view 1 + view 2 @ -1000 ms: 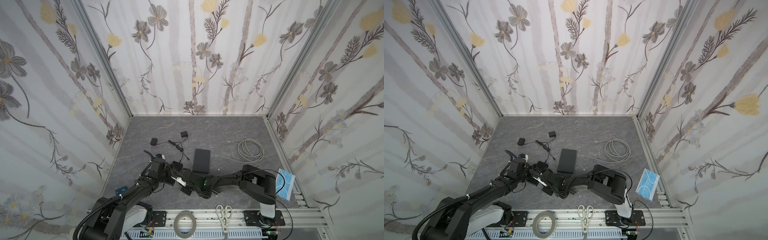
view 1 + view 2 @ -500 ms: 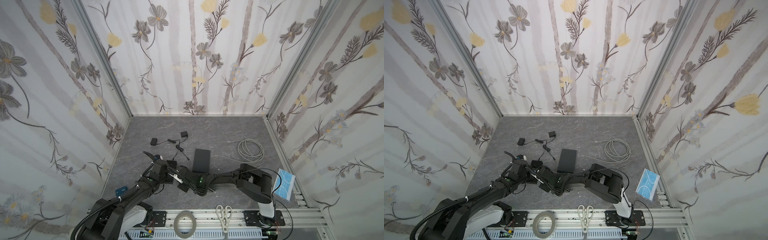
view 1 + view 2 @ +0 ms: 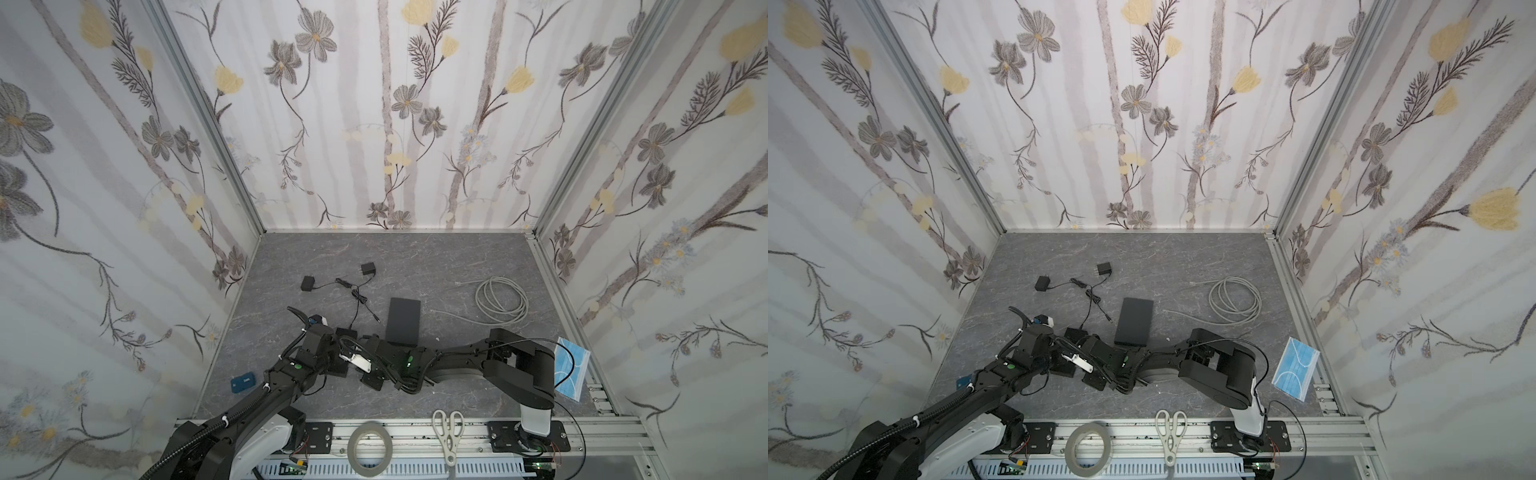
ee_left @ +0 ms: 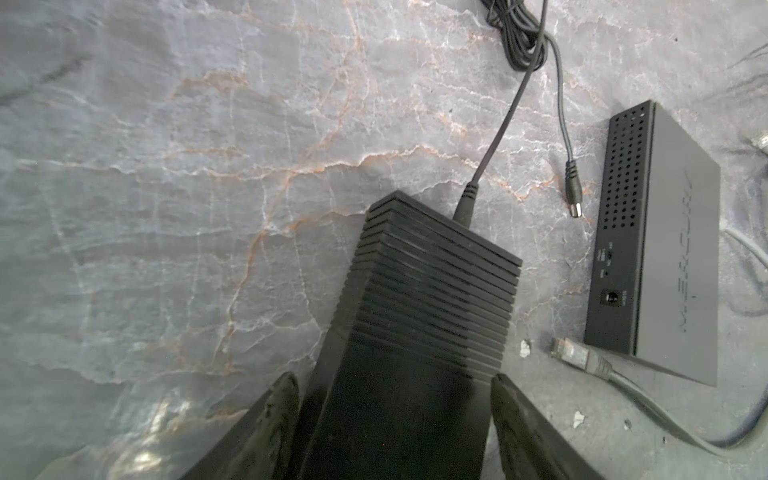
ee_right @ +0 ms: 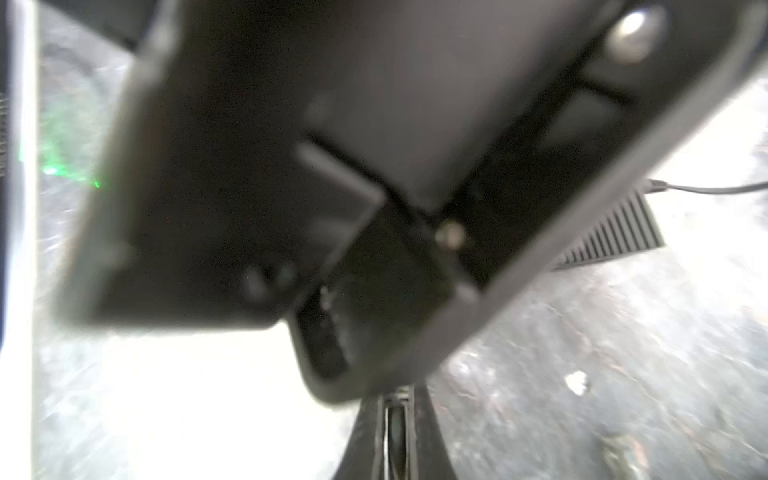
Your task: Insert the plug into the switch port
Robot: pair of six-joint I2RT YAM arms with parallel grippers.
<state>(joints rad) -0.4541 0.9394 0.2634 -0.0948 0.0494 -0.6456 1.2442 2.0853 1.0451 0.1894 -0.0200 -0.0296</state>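
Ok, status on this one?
Left fingers straddle ribbed black box, grip unclear. Right fingers shut, nothing seen held. Plug loose on table beside switch, port empty. Left arm crowds right fingers.

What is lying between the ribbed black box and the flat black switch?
In the left wrist view: a loose round power plug and a network cable's clear end.

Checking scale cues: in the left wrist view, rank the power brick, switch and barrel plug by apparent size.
1. Power brick, though nearness to the camera inflates it.
2. Switch.
3. Barrel plug, clearly smallest.
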